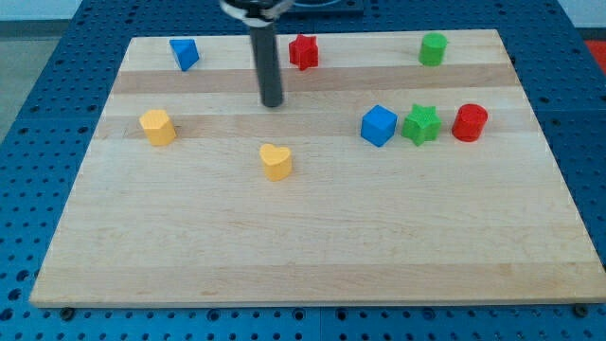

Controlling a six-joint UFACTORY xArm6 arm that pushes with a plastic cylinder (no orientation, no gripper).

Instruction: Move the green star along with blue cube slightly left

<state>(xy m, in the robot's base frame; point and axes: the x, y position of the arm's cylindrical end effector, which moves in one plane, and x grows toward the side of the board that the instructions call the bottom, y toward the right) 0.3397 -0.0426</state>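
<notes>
No lettering, label, brand, number or sign is legible anywhere: neither on the wooden surface [312, 246], nor on the coloured blocks, nor on the dark rod, nor on the blue perforated base beneath.

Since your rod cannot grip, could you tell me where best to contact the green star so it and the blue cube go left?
Press my tip against the green star on its right face, probably entering the narrow gap before the red cylinder; the blue cube sits directly on its left.
</notes>
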